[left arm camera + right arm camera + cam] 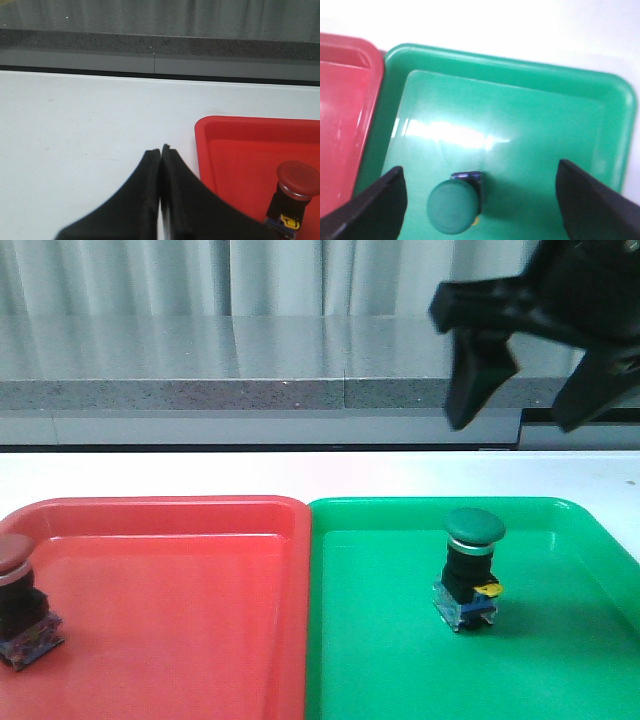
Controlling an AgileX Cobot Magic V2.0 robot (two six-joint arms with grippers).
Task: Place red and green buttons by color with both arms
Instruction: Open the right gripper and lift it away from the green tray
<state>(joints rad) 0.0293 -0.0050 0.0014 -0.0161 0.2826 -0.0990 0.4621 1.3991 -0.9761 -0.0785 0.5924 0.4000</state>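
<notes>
Two plastic trays sit side by side on a white surface (300, 472), touching along their inner edges: a red tray (180, 530) and a green tray (560, 540). The seam where they meet serves as the landmark here.

The green button (470, 570) stands upright on the green tray, a little to the right of the seam, its domed cap on top and a small yellow tab low on its body. The red button (20, 600) stands upright on the red tray, far to the left of the seam, close to that tray's outer edge. Each button rests on the tray of its own colour, so the sorting looks complete.

The right end effector (520, 380) hangs high above the green tray, well to the right of the seam and well clear of the green button, with its fingers spread wide apart and nothing between them. From its own camera the green button sits directly below, between the two open fingers, which suits a release followed by a lift.

The left end effector (161, 150) has its fingers pressed together and holds nothing. It sits over bare surface beyond the red tray's outer edge, near the red button but not touching it.
</notes>
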